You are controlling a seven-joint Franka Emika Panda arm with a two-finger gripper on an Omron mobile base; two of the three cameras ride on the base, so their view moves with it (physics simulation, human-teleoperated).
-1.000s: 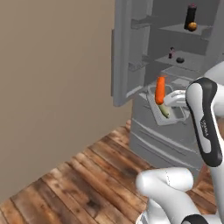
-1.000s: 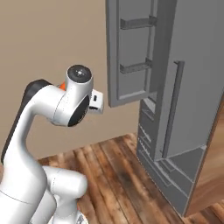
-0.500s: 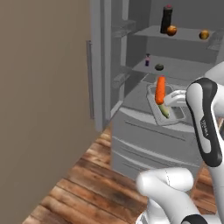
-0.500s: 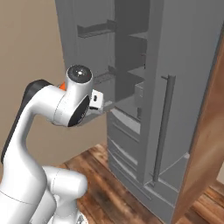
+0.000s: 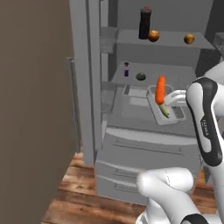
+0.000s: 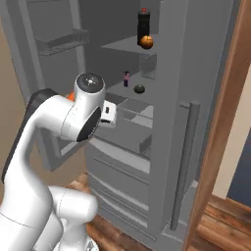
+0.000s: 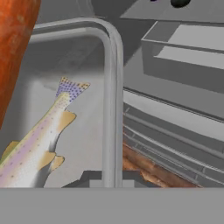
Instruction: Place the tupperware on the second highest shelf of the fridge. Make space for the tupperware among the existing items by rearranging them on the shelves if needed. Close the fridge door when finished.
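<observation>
- The left base view looks into the open fridge (image 5: 144,148): a black bottle (image 5: 144,23) with a red cap and two orange balls (image 5: 153,36) stand on one shelf, and below it a small purple item (image 5: 126,69) and a dark green ball (image 5: 140,77) sit on the next shelf (image 5: 175,72).
- In that view the tupperware (image 5: 165,110) hangs in front of the fridge, at about 5 o'clock from the green ball, with the carrot (image 5: 160,89) standing up out of it.
- The right base view hides the tupperware behind the arm; it shows the fridge door (image 6: 46,54) swung open at 10 o'clock, with bins on its inner face, and a wooden panel (image 6: 223,122) at 3 o'clock.
- The hand view shows a speckled fish (image 7: 37,140) lying inside the tupperware, with the carrot at 10 o'clock.
- The gripper (image 7: 109,177) is clamped on the tupperware's rim, at 6 o'clock in the hand view; the jaws stand nearly together on the thin wall.
</observation>
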